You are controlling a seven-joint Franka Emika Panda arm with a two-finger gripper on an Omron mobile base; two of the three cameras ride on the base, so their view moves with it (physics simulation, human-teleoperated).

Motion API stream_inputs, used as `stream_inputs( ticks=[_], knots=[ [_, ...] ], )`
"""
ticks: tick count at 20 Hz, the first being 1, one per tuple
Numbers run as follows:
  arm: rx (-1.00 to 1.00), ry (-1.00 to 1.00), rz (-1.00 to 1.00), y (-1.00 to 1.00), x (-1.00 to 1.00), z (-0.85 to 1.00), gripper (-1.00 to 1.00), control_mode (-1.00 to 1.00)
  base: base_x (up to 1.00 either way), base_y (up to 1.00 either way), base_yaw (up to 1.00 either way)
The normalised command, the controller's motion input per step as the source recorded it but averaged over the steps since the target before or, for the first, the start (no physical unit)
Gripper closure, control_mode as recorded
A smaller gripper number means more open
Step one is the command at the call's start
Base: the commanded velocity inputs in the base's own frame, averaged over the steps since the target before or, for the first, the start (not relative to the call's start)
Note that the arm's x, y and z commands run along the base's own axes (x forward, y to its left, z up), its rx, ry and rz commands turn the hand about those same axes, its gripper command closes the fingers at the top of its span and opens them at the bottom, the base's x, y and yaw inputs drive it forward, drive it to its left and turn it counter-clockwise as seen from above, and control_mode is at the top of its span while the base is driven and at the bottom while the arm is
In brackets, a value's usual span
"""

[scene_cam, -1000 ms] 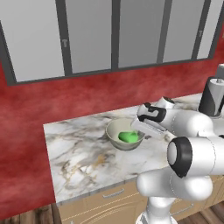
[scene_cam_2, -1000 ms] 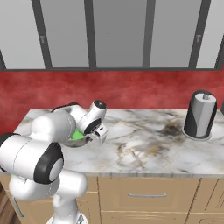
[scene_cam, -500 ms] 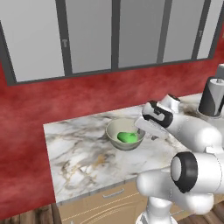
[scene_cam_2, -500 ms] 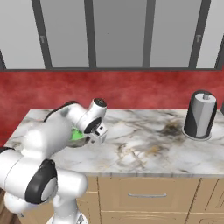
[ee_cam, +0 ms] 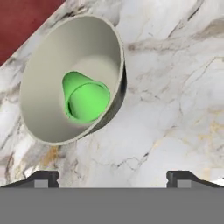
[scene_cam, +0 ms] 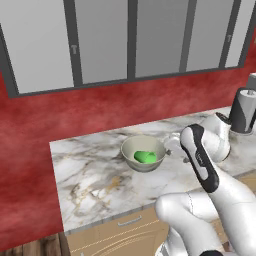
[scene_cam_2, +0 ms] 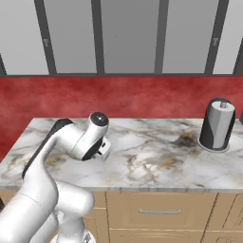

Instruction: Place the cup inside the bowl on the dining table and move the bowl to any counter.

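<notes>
The grey-beige bowl (scene_cam: 143, 151) stands on the marble counter (scene_cam: 95, 185) with the green cup (scene_cam: 145, 158) lying on its side inside it. In the hand view the bowl (ee_cam: 57, 57) fills the upper left, and the cup (ee_cam: 85, 99) shows its open mouth toward the camera. My gripper (ee_cam: 112, 177) is open and empty, its fingertips (ee_cam: 45, 177) set wide apart and clear of the bowl's rim. In the left base view the hand (scene_cam: 174, 145) sits just right of the bowl. The dining table is out of view.
A dark paper towel holder (scene_cam_2: 217, 124) stands at the counter's right end (scene_cam: 243, 111). Behind the counter (scene_cam_2: 156, 161) rises a red wall with grey cabinets above. Light wood drawers (scene_cam_2: 159, 211) sit below the counter's front edge.
The jaws have opened wide and let go of the bowl's right rim. The hand has drawn back a little to the right and the elbow has swung down. Bowl and cup stay put.
</notes>
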Motion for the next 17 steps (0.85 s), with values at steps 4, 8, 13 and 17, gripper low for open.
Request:
stream_inputs(
  ticks=[4,8,13,17],
  knots=[
    [0.00,-0.19,0.08,0.00,-0.98,0.67,-1.00,-1.00,0.00,0.00,0.00],
    [-0.01,-0.14,0.07,0.00,-0.92,0.66,-1.00,-1.00,0.00,0.00,0.00],
    [-0.04,-0.06,0.07,0.00,-0.87,0.59,-1.00,-1.00,0.00,0.00,0.00],
    [-0.05,0.00,0.06,0.00,-0.82,0.54,-1.00,-1.00,0.00,0.00,0.00]
  ],
)
